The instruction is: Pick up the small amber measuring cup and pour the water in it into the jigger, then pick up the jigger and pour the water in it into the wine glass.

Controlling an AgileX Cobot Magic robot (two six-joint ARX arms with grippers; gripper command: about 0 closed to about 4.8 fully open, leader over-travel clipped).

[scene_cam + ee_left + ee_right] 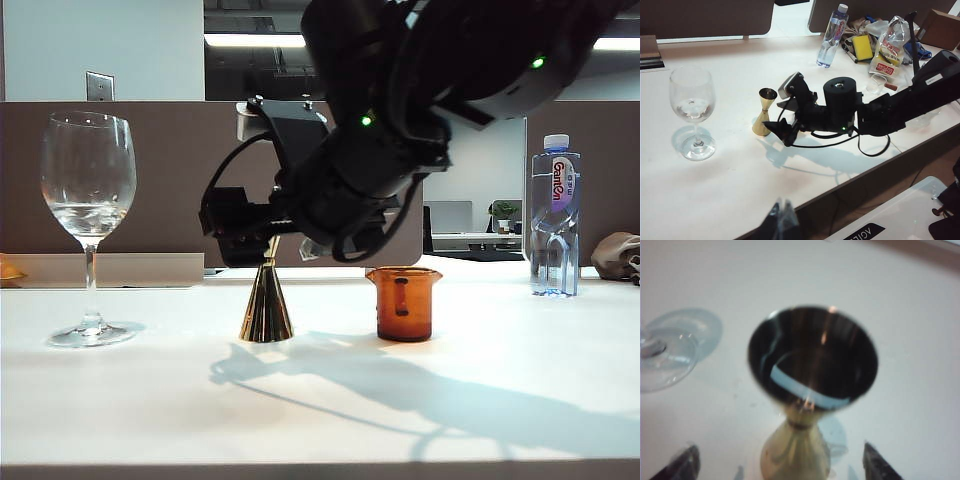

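Wine glass (88,180): upright at the worktop (150,400) left, water low in its bowl.
Jigger (267,305): upright mid-worktop.
Amber cup (404,302): beside it.
Right tool (780,462): wide, straddling the jigger.
Left tool (782,220): shut, empty.

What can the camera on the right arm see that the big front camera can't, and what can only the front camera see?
Only the right wrist view looks down into the jigger's dark top cup, with the right gripper's open fingertips on either side of its waist.

Only the exterior view shows the amber measuring cup standing right of the jigger, the water bottle, the whole wine glass holding a little water, and the right arm's body.

Both show the jigger, the wine glass's foot and the white table.
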